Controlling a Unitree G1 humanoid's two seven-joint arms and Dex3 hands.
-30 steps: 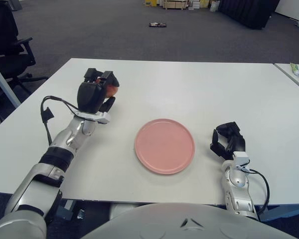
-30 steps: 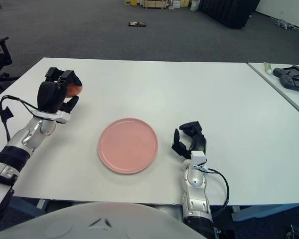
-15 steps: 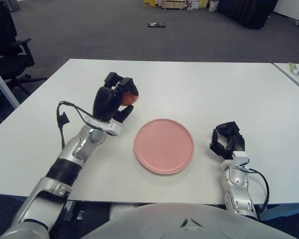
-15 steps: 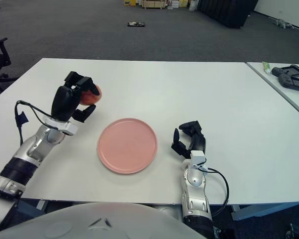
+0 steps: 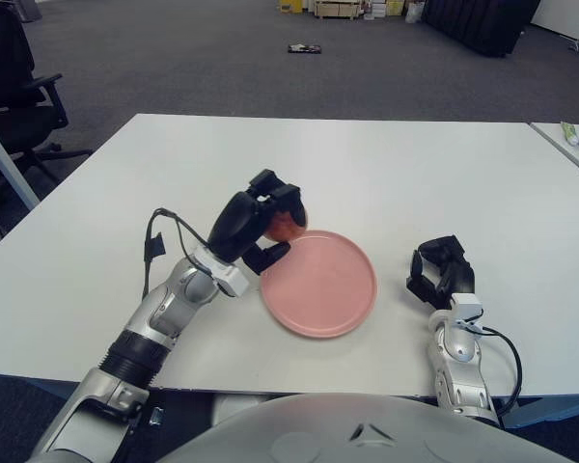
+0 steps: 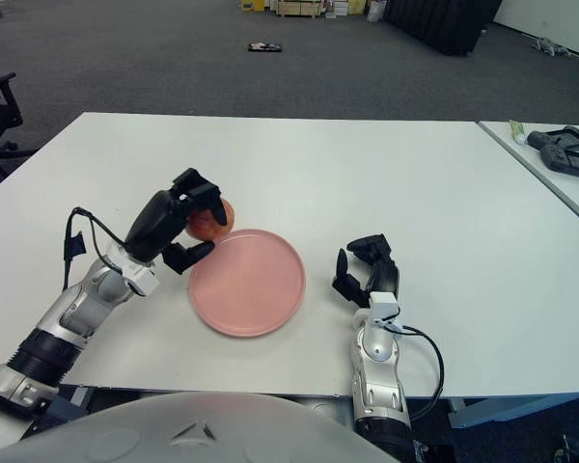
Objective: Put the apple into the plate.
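Note:
My left hand (image 5: pixel 266 224) is shut on the red apple (image 5: pixel 288 224) and holds it just above the left rim of the pink plate (image 5: pixel 323 285). The plate lies flat on the white table (image 5: pixel 386 164), near its front edge. The apple is partly hidden by my black fingers. It also shows in the right eye view (image 6: pixel 212 219). My right hand (image 5: pixel 442 273) rests on the table to the right of the plate, fingers curled, holding nothing.
A second table (image 5: pixel 574 145) with small objects stands at the far right. A black office chair (image 5: pixel 19 87) stands at the far left, off the table. A cable (image 5: pixel 159 246) loops from my left forearm.
My left hand has carried the apple to the right and nearer, from the table's left part to the plate's left rim. The right hand has not moved.

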